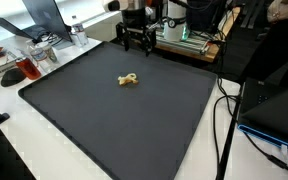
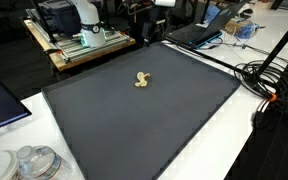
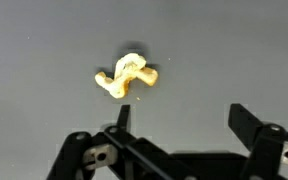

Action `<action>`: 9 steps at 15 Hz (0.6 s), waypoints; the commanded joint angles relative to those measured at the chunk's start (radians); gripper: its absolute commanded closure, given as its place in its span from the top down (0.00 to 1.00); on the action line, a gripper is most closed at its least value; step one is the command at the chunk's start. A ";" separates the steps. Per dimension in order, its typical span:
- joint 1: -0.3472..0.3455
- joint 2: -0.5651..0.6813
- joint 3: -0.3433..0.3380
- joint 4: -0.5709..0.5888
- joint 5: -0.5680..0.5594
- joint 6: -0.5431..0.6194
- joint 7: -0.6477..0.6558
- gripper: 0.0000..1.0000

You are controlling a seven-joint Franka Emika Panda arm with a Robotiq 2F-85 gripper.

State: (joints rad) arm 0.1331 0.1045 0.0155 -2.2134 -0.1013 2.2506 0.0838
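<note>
Your arm [image 1: 136, 18] hangs over the dark mat [image 1: 104, 130] on the desk, at the edge by the robot base. The wrist aims down. The fingers [image 3: 241, 121] are spread wide, holding nothing. The pale yellow knobbly piece [image 1: 129, 80] lies flat near the mat's centre, well apart from them, with its long axis roughly parallel to that edge.

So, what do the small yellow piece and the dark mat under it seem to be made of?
The small yellow piece looks like food, perhaps a baked or fried snack: rounded lobes, soft highlights; too small to settle. The dark mat looks like matte rubber or fabric-faced foam: flat, even grey, no glare.
</note>
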 commanded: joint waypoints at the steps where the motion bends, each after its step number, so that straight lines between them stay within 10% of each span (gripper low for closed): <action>1: -0.010 0.146 0.018 0.180 -0.067 -0.114 -0.020 1.00; 9: 0.059 0.384 0.019 0.457 -0.221 -0.290 -0.006 1.00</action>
State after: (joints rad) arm 0.1652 0.3990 0.0330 -1.8799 -0.2635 2.0483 0.0780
